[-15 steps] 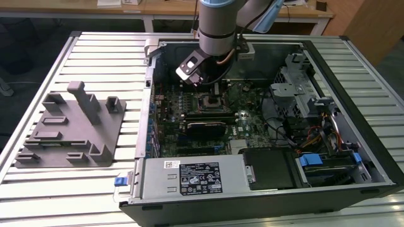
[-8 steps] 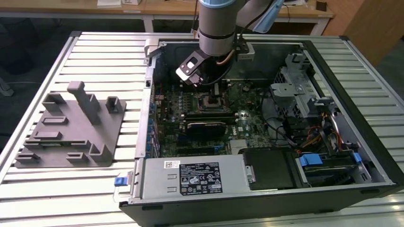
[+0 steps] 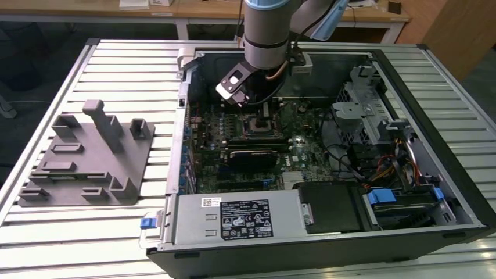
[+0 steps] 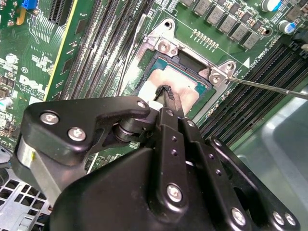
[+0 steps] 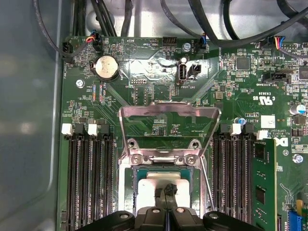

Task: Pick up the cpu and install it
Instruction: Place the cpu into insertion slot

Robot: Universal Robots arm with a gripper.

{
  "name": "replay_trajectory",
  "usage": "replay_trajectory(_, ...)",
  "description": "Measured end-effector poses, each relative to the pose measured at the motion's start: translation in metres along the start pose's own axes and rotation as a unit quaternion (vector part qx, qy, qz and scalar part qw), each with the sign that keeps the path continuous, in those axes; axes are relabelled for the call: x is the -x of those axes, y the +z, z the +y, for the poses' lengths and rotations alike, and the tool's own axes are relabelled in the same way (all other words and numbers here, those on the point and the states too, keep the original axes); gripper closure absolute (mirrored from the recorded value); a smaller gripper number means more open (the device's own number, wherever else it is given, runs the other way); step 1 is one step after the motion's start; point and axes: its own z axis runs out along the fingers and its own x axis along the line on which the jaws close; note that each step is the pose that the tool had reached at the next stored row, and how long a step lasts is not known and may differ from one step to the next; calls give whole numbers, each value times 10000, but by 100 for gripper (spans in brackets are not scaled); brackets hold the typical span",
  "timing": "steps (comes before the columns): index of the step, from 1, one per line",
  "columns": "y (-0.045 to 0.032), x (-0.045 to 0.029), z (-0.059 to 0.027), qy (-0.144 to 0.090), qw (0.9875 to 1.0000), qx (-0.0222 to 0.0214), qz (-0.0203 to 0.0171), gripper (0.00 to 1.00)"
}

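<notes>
Over the socket [image 5: 163, 158], the gripper [image 5: 166, 189] is held with jaws closed together, tips at the cpu [image 5: 186, 186] seated inside; nothing is seen gripped.

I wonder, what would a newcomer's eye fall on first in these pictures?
The robot arm reaching down into the open computer case dominates the exterior view, with a grey plastic tray on that view's left. In the first wrist view the gripper, fingers together, is right at the silver-topped cpu in its socket, whose metal retention frame stands flipped open.
</notes>
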Motion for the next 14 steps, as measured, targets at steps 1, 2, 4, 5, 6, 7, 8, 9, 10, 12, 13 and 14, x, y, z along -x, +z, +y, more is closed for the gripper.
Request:
replay_trajectory(1, 1, 0, 0, 0, 10000, 0, 1, 89)
replay_trajectory(2, 2, 0, 0, 0, 10000, 1, 2, 89)
replay_trajectory(4, 1, -1, 0, 0, 10000, 1, 2, 89)
replay_trajectory(5, -1, -1, 1, 0, 10000, 3, 3, 89)
replay_trajectory(6, -6, -2, 2, 1, 10000, 5, 6, 89)
replay_trajectory(7, -15, -3, 3, 1, 10000, 7, 10, 89)
replay_trajectory(8, -34, -1, 3, 0, 10000, 3, 5, 89)
replay_trajectory(9, -53, 0, 3, 0, 10000, 1, 2, 89)
replay_trajectory(10, -72, 0, 4, 0, 10000, 2, 3, 89)
replay_trajectory(12, -119, 1, 6, 0, 10000, 1, 2, 89)
replay_trajectory(13, -143, 2, 7, 0, 10000, 2, 3, 89)
replay_trajectory(14, -168, 2, 8, 0, 10000, 2, 2, 89)
